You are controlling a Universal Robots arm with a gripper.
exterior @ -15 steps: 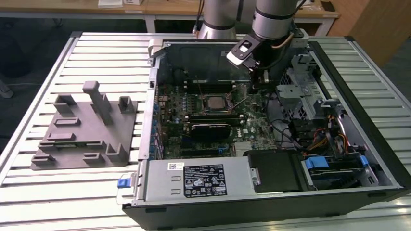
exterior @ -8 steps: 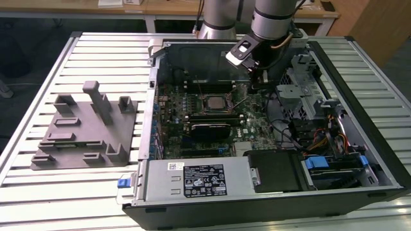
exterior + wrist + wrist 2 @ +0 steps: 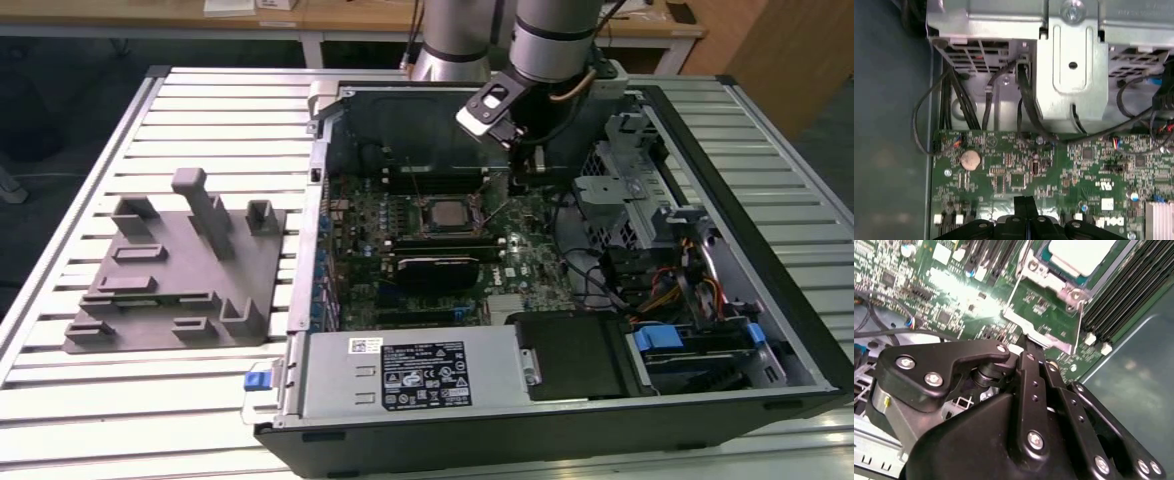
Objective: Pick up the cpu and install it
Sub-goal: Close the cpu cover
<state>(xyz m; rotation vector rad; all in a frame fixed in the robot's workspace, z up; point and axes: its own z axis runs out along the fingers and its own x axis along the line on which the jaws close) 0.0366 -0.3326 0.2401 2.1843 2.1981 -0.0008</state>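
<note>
Pincer [image 3: 1025, 200] closed nr cpu [image 3: 1081, 255]: pale silver sq top, in socket [image 3: 1030, 270].

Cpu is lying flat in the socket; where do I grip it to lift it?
Likely by two opposite edges of the cpu, coming straight down from above: it lies flat, silver top up, inside the socket frame, so no side approach looks open. The gripper, shut, hangs close beside that frame.

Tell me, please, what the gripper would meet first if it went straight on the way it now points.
Probably the silver metal frame beside the pale silver-grey square cpu: the black gripper points at its near edge. Depth is unclear, so it might instead land on the green motherboard.
</note>
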